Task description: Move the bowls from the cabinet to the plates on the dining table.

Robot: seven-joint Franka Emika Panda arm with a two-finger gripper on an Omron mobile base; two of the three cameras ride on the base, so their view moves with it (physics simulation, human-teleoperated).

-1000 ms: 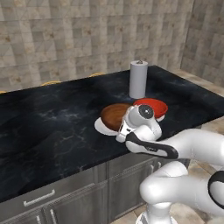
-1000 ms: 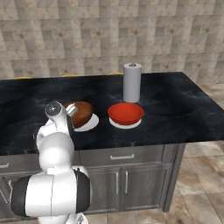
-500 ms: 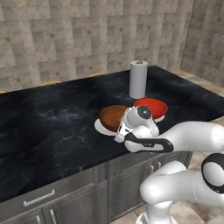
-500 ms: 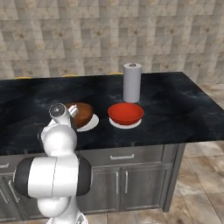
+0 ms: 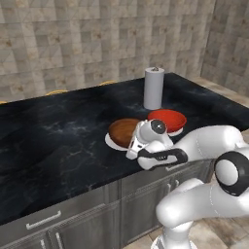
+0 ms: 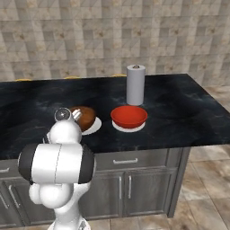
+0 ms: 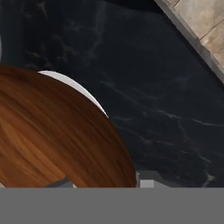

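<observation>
Held just above a white plate [image 6: 93, 127] near the front edge of the dining table [image 5: 58, 141], the brown bowl [image 5: 122, 131] is seen with the gripper [image 5: 132, 151] low at its near rim; the red bowl [image 6: 129, 116] is set on the second plate [image 6: 128, 128] just beside it, towards the paper towel roll [image 6: 135, 84]. The brown bowl is judged stiff, light and smooth, likely to slide on its plate if nudged, and best taken by the rim. The jaws are clamped on that rim. The arm is folded low over the table's front edge, the hand tipped down and angled towards the bowl.
</observation>
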